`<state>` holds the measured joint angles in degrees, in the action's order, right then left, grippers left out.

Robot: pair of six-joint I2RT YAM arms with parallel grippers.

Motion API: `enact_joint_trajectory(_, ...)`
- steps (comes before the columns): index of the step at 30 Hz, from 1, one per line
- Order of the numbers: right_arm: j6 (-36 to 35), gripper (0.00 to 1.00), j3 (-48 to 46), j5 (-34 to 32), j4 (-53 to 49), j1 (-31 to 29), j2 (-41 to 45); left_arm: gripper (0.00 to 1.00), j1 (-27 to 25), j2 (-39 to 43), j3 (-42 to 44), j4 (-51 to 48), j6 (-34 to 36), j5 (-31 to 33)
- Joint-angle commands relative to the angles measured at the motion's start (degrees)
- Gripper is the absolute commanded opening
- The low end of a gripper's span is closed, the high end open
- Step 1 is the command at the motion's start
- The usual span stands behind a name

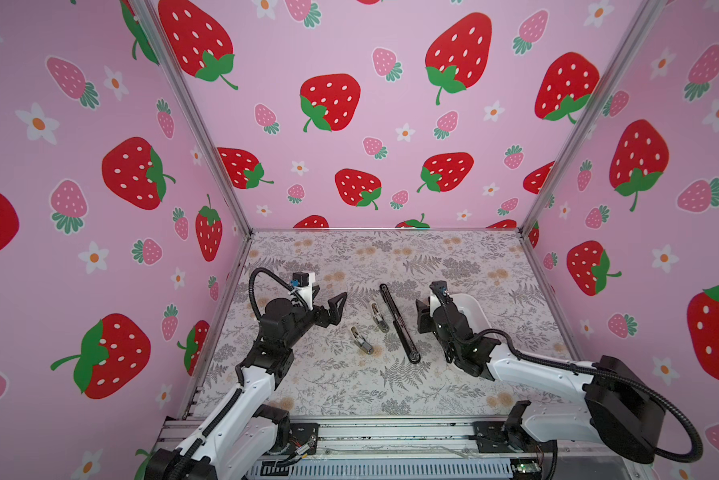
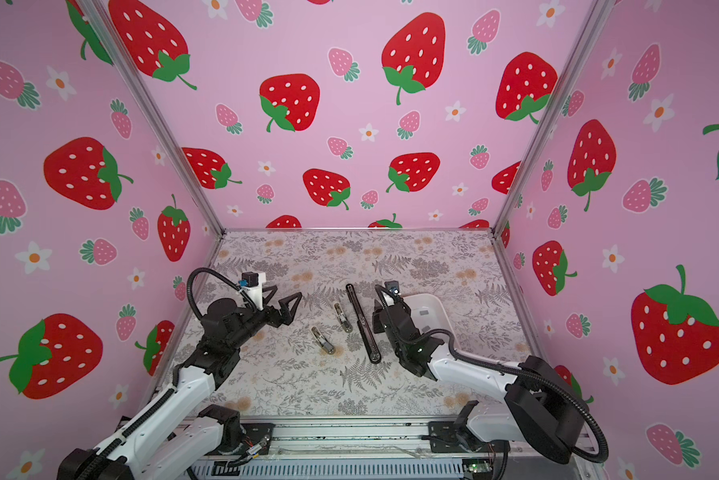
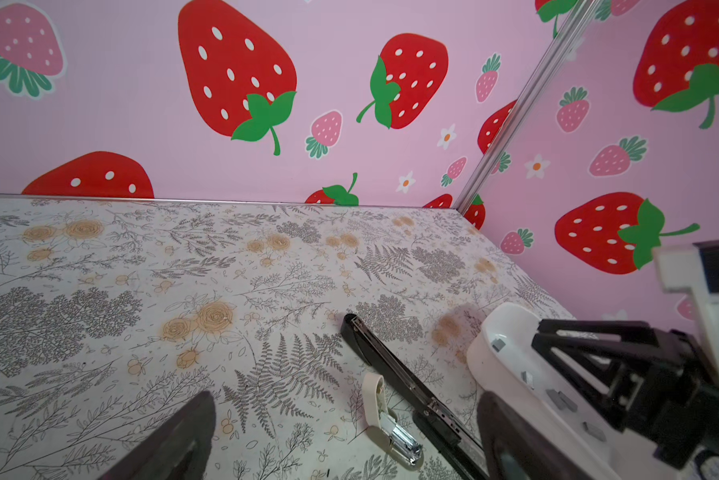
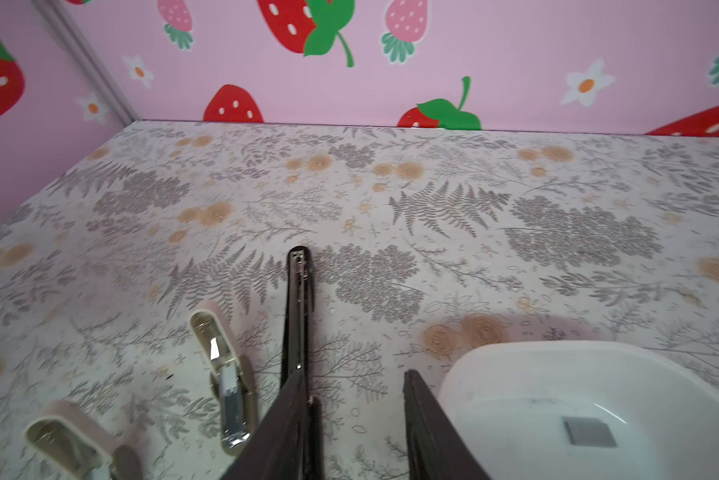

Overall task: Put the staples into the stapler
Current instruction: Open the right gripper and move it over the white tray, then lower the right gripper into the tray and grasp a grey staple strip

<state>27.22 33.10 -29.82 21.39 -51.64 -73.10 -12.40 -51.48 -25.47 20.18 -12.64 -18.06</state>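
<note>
A: Two end effectors. How do they stand?
B: The left end effector is spread wide and holds nothing. It hangs over the left of the surface, well apart from every stapler.
A: And the right?
B: The right end effector is partly open; its wrist view shows bare surface between the fingers, so nothing is gripped. In both top views it hangs well above the surface, between the black stapler and the tray.
A: Touching the black stapler?
B: No. One finger overlaps it in the right wrist view, but is well above it.
A: Where are the staples?
B: The staples lie in the white tray, on the right of the surface. The left wrist view shows four short grey strips loose on its floor, apart from each other.
A: And the black stapler?
B: Opened out flat in one long line, running far to near by the middle of the surface.
A: Anything else?
B: Two small staplers lie left of it, beige with metal showing. One is just beside it; the other stapler is nearer the front and further left. Neither end effector touches them.
</note>
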Motion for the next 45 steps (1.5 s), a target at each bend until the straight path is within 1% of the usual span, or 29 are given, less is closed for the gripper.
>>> enact_joint_trajectory(1, 7.0, 0.40, 0.2, -3.0, -6.2, 3.9, 1.5, 0.99, 1.5, 0.3, 0.1, 3.7, 2.6, -3.3)
enact_joint_trajectory(4, 12.8, 0.40, -0.2, -2.9, -11.0, 7.9, 2.3, 0.99, 2.8, 0.8, 1.4, 6.3, 2.2, -5.0)
enact_joint_trajectory(6, 16.2, 0.40, -1.5, -2.2, -12.2, 9.8, 3.4, 0.99, 4.1, 0.3, 1.2, 6.6, 1.2, -5.9)
enact_joint_trajectory(11, 21.1, 0.40, -4.6, -2.3, -11.4, 11.8, 6.0, 1.00, 4.6, -1.8, -0.8, 4.6, 0.3, -5.0)
enact_joint_trajectory(15, 23.2, 0.41, -5.4, -1.7, -10.4, 13.4, 4.4, 1.00, 4.3, -1.5, -1.7, 2.2, 0.5, -4.5)
enact_joint_trajectory(19, 24.8, 0.40, -4.7, 0.8, -10.4, 16.0, 0.9, 1.00, 4.3, 0.2, -1.5, 0.9, 0.9, -3.6)
enact_joint_trajectory(22, 25.2, 0.39, -5.0, 0.5, -9.7, 17.1, -0.5, 1.00, 4.4, 2.8, -0.4, 0.1, 0.8, -0.7)
enact_joint_trajectory(24, 24.3, 0.39, -5.8, 1.1, -7.9, 17.9, -1.3, 1.00, 4.2, 4.9, 0.7, -0.1, 0.3, 0.4)
enact_joint_trajectory(27, 23.3, 0.39, -5.7, 2.8, -6.7, 19.6, -2.9, 1.00, 3.6, 6.8, 2.5, 1.8, 0.1, -0.1)
enact_joint_trajectory(29, 22.7, 0.39, -5.9, 4.3, -5.2, 20.4, -4.1, 1.00, 3.6, 6.6, 3.4, 3.4, 0.7, -0.9)
enact_joint_trajectory(31, 22.7, 0.39, -5.8, 5.3, -4.1, 20.9, -5.6, 0.99, 3.8, 5.8, 2.8, 2.8, 1.4, -0.9)
enact_joint_trajectory(32, 22.5, 0.40, -5.6, 5.7, -3.7, 21.1, -6.5, 0.99, 4.6, 5.2, 2.3, 2.6, 1.4, -1.9)
enact_joint_trajectory(33, 22.6, 0.40, -5.0, 6.5, -4.0, 21.4, -7.5, 0.99, 6.5, 4.4, 2.2, 3.6, 0.4, -4.6)
enact_joint_trajectory(35, 23.0, 0.39, -3.6, 8.0, -4.8, 21.9, -9.5, 0.99, 11.1, 2.7, 2.8, 8.1, -3.8, -9.6)
enact_joint_trajectory(36, 23.3, 0.39, -3.2, 8.7, -5.0, 22.1, -10.1, 0.99, 12.8, 2.0, 2.6, 9.6, -5.4, -10.4)
enact_joint_trajectory(37, 23.8, 0.39, -3.0, 9.2, -5.2, 22.2, -10.5, 0.99, 13.4, 1.7, 1.6, 8.7, -6.0, -9.9)
enact_joint_trajectory(40, 24.4, 0.39, -3.2, 9.2, -5.0, 22.2, -10.7, 0.99, 13.3, 0.3, -5.2, -0.2, -5.7, -4.5)
enact_joint_trajectory(42, 24.0, 0.40, -3.5, 8.6, -4.9, 22.4, -11.1, 0.99, 13.4, -1.6, -11.7, -8.6, -5.5, -4.0)
enact_joint_trajectory(43, 24.0, 0.39, -3.3, 8.6, -5.2, 22.6, -11.3, 0.99, 13.3, -2.4, -14.4, -11.2, -5.9, -4.2)
enact_joint_trajectory(45, 24.1, 0.40, -3.3, 8.3, -5.3, 22.8, -11.8, 0.99, 13.2, -3.1, -18.2, -12.8, -8.1, -6.2)
